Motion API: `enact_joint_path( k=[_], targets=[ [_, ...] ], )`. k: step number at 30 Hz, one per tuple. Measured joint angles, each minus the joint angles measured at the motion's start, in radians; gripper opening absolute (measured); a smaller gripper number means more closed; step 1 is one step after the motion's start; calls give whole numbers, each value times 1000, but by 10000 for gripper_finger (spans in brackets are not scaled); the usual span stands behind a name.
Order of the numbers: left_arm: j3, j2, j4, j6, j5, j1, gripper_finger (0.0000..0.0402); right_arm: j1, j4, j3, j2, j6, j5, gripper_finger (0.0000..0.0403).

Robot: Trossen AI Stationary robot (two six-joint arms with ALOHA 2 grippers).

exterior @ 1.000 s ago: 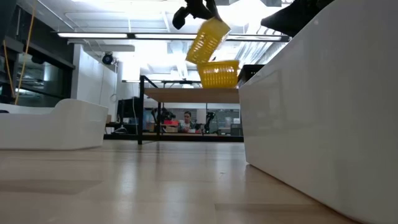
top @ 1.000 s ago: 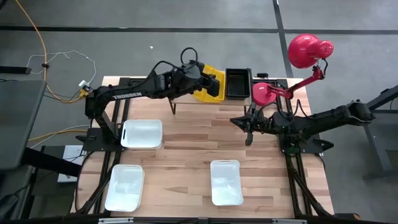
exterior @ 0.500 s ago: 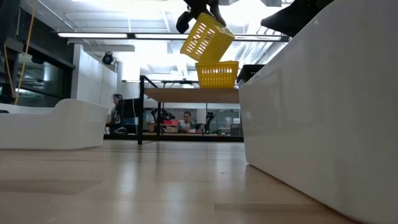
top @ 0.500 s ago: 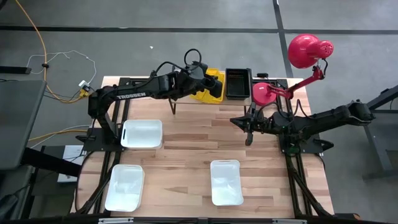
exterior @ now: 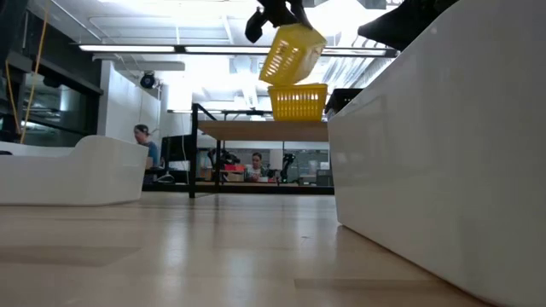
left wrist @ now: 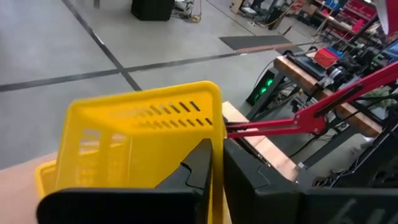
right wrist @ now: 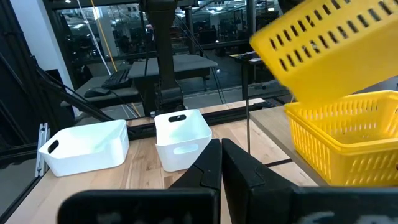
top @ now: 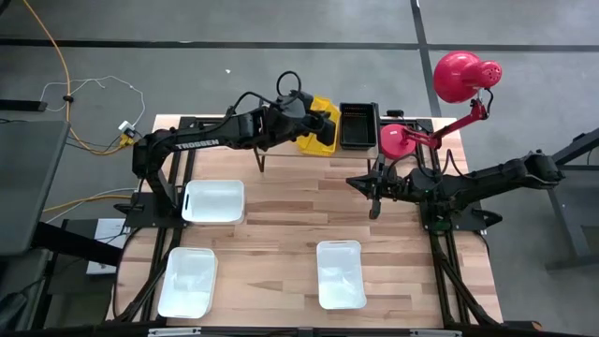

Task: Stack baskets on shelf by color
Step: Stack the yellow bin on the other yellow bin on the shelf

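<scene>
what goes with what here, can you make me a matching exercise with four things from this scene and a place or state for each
Things:
1. tilted yellow basket
2. black basket
3. right gripper
4. red lamp

Places or states:
A. on the shelf, beside the yellow stack
B. shut and empty, over the table
C. held in the air by the left gripper, above another yellow basket
D. at the table's far right corner

Pairs: 1-C, 2-A, 3-B, 4-D

Tilted basket (exterior: pixel 292 53) above basket (exterior: pixel 299 102) on shelf (exterior: pixel 260 130).
</scene>
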Motion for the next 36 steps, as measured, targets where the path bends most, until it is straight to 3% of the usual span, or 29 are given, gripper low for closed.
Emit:
enact_joint_path(
  k=[20,36],
  targets=[
    [0,-1,-13,53,21,0,28,0,0,0,0,0,0,0],
    [0,-2,-9,91,34,-3,170,0,-6,0,0,11,0,0]
  ],
)
